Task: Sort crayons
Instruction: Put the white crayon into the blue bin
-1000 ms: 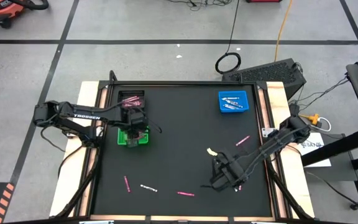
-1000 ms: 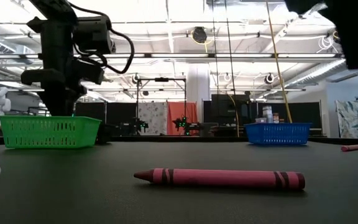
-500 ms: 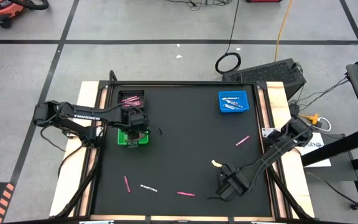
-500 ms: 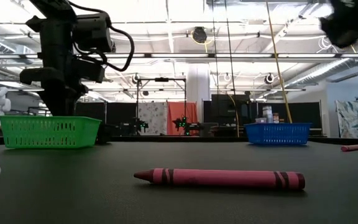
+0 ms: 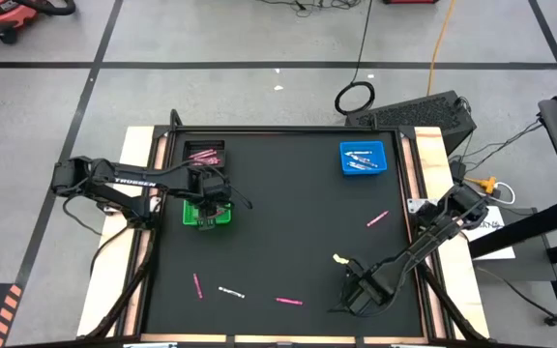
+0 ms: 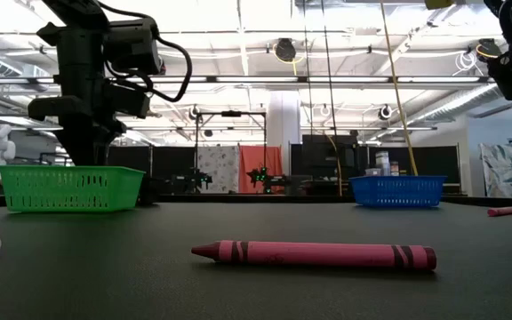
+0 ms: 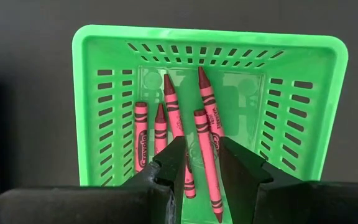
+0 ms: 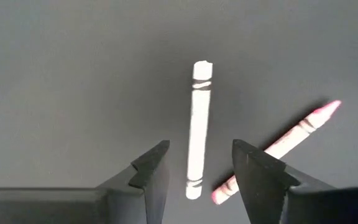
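My left gripper (image 7: 205,171) hangs open over the green basket (image 7: 291,81), which holds several pink-red crayons (image 7: 209,118); the same basket (image 5: 206,211) sits at the table's left. My right gripper (image 8: 201,180) stands open above the mat near the front right (image 5: 361,290). A white crayon (image 8: 199,127) lies flat between the lines of its fingers, and a pink crayon (image 8: 278,149) lies slanted beside it. Neither gripper touches anything. More crayons lie loose on the mat: pink (image 5: 197,285), white (image 5: 230,291), pink (image 5: 289,301), pink (image 5: 377,218).
A blue basket (image 5: 363,158) with white crayons stands at the far right. A black tray (image 5: 204,155) with pink crayons sits behind the green basket. A small yellow bit (image 5: 337,258) is part of my right gripper. A large pink crayon (image 6: 314,255) lies close to the low camera.
My right gripper has moved toward the table's near edge and a little to the right, sinking and tipping to point straight down; the yellow bit has moved along with it. My left gripper has kept still over the green basket.
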Controlling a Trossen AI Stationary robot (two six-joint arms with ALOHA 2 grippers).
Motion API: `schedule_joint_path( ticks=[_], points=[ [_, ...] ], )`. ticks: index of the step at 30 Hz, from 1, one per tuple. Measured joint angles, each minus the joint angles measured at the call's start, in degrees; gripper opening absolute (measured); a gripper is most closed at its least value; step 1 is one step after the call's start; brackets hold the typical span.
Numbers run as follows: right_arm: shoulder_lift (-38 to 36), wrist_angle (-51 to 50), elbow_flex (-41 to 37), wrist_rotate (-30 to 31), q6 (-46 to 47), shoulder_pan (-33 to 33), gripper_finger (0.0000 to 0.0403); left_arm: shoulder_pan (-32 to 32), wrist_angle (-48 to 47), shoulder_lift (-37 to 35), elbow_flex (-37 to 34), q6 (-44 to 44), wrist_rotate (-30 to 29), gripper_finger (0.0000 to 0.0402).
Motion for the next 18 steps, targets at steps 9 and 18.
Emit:
schedule_joint_path(
  ticks=[9, 18],
  points=[
    [-0.2, 4.6, -3.9, 0.0, 1.9, 0.0, 0.0157, 0.0, 0.0, 0.0, 0.0, 0.0, 0.0, 0.0089],
    [-0.2, 5.2, -4.2, 0.0, 3.1, 0.0, 0.0084, 0.0, 1.4, 0.0, 0.0, 0.0, 0.0, 0.0089]
  ],
)
